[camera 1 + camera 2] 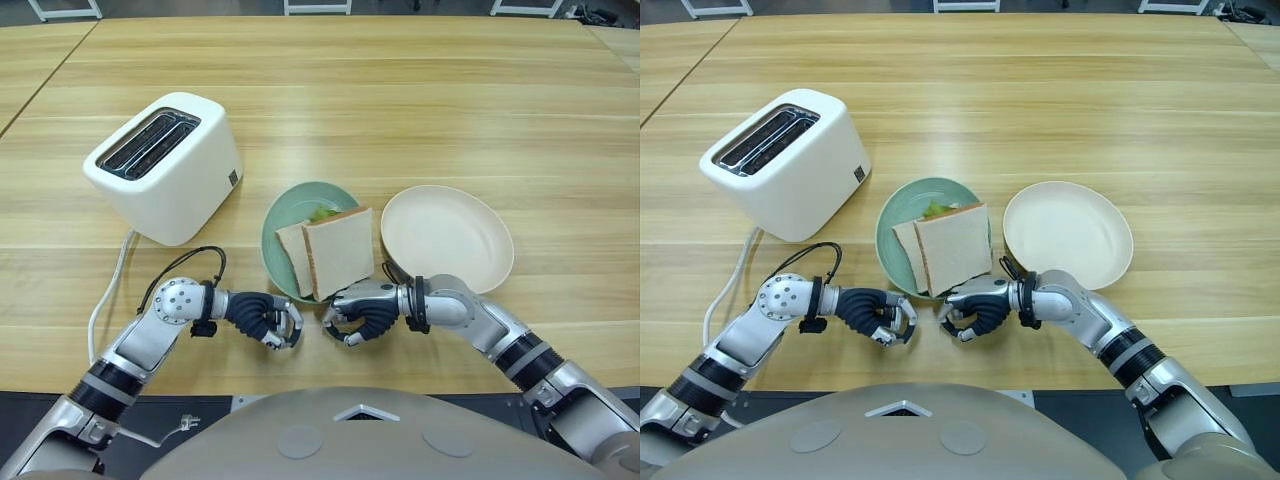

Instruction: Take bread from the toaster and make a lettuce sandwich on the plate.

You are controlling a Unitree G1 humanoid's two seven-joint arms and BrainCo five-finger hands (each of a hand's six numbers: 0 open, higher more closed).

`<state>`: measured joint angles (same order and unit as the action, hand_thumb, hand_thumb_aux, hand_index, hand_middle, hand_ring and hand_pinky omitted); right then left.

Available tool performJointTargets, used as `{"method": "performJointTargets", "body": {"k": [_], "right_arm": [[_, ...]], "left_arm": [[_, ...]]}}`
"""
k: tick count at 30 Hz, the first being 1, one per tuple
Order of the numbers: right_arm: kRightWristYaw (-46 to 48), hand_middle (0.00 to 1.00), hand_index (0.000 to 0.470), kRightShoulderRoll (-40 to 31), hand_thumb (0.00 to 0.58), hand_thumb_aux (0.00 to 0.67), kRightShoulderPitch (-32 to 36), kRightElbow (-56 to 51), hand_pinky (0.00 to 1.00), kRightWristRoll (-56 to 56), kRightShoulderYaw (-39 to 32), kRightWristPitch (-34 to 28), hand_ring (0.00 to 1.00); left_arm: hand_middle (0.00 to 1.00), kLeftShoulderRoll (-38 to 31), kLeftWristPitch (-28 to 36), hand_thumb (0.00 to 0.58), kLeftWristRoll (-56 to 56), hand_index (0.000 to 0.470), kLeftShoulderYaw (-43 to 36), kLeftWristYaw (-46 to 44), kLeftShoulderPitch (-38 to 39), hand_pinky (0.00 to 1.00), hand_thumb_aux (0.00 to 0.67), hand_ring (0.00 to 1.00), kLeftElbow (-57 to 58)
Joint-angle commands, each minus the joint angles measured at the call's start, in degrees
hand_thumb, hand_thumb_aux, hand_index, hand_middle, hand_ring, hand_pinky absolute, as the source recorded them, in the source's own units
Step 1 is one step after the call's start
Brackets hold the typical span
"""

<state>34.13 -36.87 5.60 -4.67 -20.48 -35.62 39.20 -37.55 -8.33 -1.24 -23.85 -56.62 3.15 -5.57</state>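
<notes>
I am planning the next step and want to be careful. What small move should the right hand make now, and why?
Probably push the green plate forward, with the sandwich on it. The right hand is closed and empty just below the top bread slice's near edge, the slice overhangs the rim, and lettuce and the lower slice already lie beneath it.

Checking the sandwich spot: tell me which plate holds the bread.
The green plate, left of the cream plate and nearer the toaster; two bread slices and lettuce lie on it.
</notes>
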Motion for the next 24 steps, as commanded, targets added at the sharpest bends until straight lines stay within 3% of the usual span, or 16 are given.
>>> {"method": "performJointTargets", "body": {"k": [1,14,24], "right_arm": [[-1.1,1.00,0.470,1.2,0.580,0.670,-0.3,-2.8,1.00,-4.2,0.5,-1.7,1.00],[-16.4,1.00,0.470,6.9,0.580,0.670,3.8,-8.2,1.00,-13.9,5.5,-1.3,1.00],[-36.4,1.00,0.470,17.3,0.580,0.670,22.1,-33.7,1.00,-19.8,6.2,0.8,1.00]], "left_arm": [[1.00,0.8,1.4,0.580,-7.9,0.470,-2.4,4.9,0.6,1.00,0.670,1.00,6.2],[1.00,3.6,-0.3,0.580,-11.2,0.470,-3.4,14.4,-1.0,1.00,0.670,1.00,10.6],[1.00,12.1,-4.1,0.580,-14.5,0.470,-1.1,28.7,-10.3,1.00,0.670,1.00,25.6]]}}
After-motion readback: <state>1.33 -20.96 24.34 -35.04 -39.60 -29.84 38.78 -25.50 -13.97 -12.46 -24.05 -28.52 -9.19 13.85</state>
